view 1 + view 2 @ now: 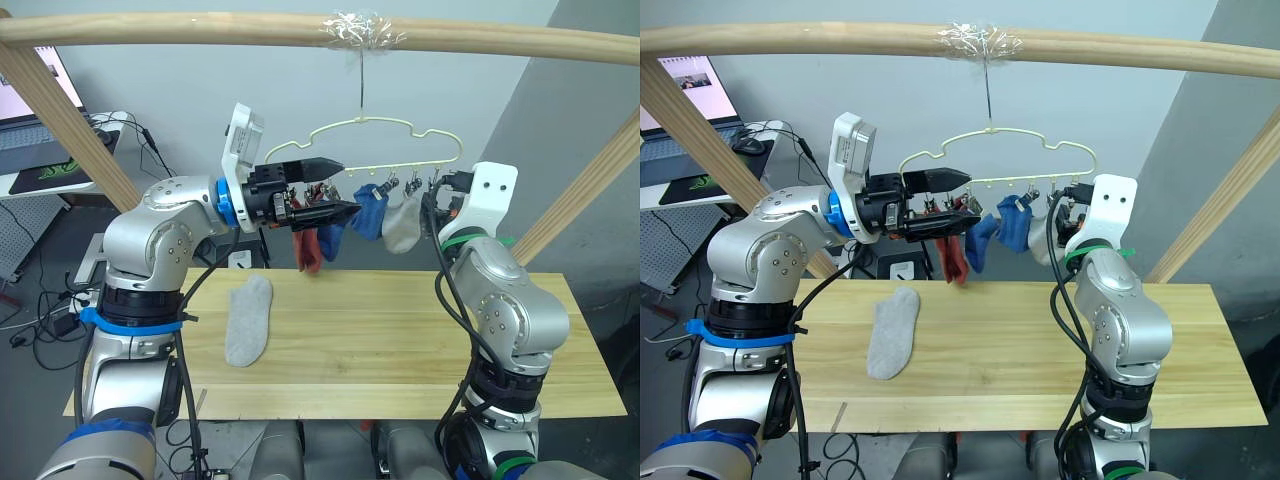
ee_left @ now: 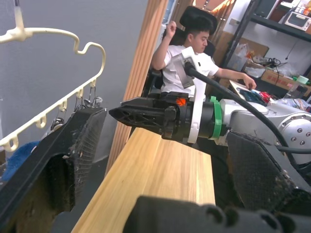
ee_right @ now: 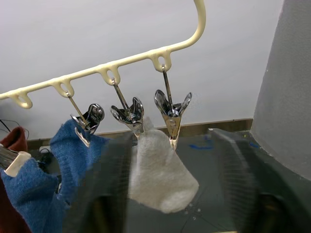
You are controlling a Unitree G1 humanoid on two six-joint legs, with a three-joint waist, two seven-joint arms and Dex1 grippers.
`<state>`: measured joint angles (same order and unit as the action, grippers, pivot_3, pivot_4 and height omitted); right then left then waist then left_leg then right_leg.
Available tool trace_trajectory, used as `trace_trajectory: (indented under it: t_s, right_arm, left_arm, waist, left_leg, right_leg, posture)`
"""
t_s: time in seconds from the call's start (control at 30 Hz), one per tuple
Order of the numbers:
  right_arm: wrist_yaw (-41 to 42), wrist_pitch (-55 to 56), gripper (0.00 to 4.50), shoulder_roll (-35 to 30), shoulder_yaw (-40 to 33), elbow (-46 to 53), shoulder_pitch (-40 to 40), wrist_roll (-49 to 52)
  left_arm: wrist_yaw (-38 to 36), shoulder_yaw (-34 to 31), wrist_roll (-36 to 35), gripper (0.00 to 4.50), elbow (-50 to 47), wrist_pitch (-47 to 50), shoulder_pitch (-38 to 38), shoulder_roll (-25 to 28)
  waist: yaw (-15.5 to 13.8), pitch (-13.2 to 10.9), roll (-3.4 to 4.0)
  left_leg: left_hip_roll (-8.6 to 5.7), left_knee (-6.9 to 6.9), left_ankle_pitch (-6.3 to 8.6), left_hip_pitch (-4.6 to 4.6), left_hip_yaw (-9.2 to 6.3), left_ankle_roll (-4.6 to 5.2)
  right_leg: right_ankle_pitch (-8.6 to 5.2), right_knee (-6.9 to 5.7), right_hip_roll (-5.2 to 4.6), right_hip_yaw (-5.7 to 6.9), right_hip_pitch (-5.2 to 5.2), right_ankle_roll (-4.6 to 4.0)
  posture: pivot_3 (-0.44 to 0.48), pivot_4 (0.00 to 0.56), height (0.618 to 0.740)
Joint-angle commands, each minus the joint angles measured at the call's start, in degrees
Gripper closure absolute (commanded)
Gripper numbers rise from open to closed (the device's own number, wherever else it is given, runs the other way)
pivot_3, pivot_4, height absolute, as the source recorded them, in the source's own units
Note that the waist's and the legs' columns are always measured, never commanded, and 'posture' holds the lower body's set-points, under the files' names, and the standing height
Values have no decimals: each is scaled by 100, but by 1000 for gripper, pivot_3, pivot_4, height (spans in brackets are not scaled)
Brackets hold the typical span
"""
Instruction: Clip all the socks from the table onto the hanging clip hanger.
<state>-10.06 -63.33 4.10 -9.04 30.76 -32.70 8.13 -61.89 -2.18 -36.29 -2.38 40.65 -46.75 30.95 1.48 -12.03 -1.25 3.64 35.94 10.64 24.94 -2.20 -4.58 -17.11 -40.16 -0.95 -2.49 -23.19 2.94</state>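
Left gripper (image 1: pixel 335 190) wide open, empty, raised at the clip hanger (image 1: pixel 385 150), right gripper (image 2: pixel 131 114) open near its last clip, 5 socks (image 1: pixel 370 212) clipped on, 1 grey sock (image 1: pixel 248 320) flat on the table (image 1: pixel 400 340).

One light grey sock (image 1: pixel 248 320) is lying flat on the table (image 1: pixel 400 350), toward its left side. Five socks are hanging from the one clip hanger (image 1: pixel 385 135): two rust red socks (image 1: pixel 306 250) at the left, two blue socks (image 1: pixel 368 212) in the middle, and one light grey hanging sock (image 1: pixel 403 224) at the right. That is making six socks in all. Two grippers are showing, one on each arm.
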Motion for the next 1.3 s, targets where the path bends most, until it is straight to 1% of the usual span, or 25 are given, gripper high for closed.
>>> trace_trajectory:
  t_s: [0.03,0.17,0.27,0.3,0.53,0.77,0.93,1.3]
  right_arm:
    - [36,22,677,-35,-38,30,-163,31]
    - [54,13,677,-98,-13,-12,-175,10]
    - [47,12,1328,-109,-6,-35,-184,5]
    - [45,14,1643,-108,-7,-43,-187,6]
    - [70,34,1643,-108,-12,-158,-236,26]
    - [223,368,1643,-308,-62,-898,-587,6]
    - [354,704,1643,-515,-56,-1417,-709,-29]
    - [457,1098,1643,-825,-92,-1986,-778,-57]
  left_arm:
    - [30,-9,-31,0,-242,-105,17,34]
    - [53,14,-11,0,-271,-126,37,34]
    - [77,26,-1,0,-268,-144,34,27]
    - [86,29,0,0,-267,-146,33,23]
    - [164,44,-7,0,-302,-157,37,-2]
    - [276,40,9,0,-348,-190,61,24]
    - [399,-20,-2,0,-473,-137,125,92]
    - [567,-66,-70,0,-641,-61,201,196]
  waist:
    - [-3,0,0]
    - [-9,0,0]
    - [-15,0,0]
    - [-15,0,0]
    - [-21,0,0]
    - [-48,0,0]
    - [-107,0,0]
    - [-200,0,0]
  left_leg:
    - [0,0,0,0,0,0]
    - [0,0,0,0,0,0]
    - [0,0,0,0,0,0]
    - [0,0,0,0,0,0]
    - [0,0,0,0,0,0]
    - [0,0,0,-1,0,1]
    - [0,-3,0,-1,1,1]
    - [-1,-3,0,-1,1,1]
  right_leg:
    - [0,0,0,0,0,0]
    - [0,0,0,0,0,0]
    - [0,0,0,0,0,0]
    - [0,0,0,0,0,0]
    - [0,0,0,0,0,0]
    - [0,-1,0,0,0,0]
    - [0,1,0,0,0,0]
    - [0,0,0,0,-1,0]
  posture:
    - [87,127,740]
    - [91,127,740]
    - [90,127,740]
    - [90,127,740]
    - [96,134,740]
    - [116,134,740]
    - [152,135,740]
    - [176,137,740]
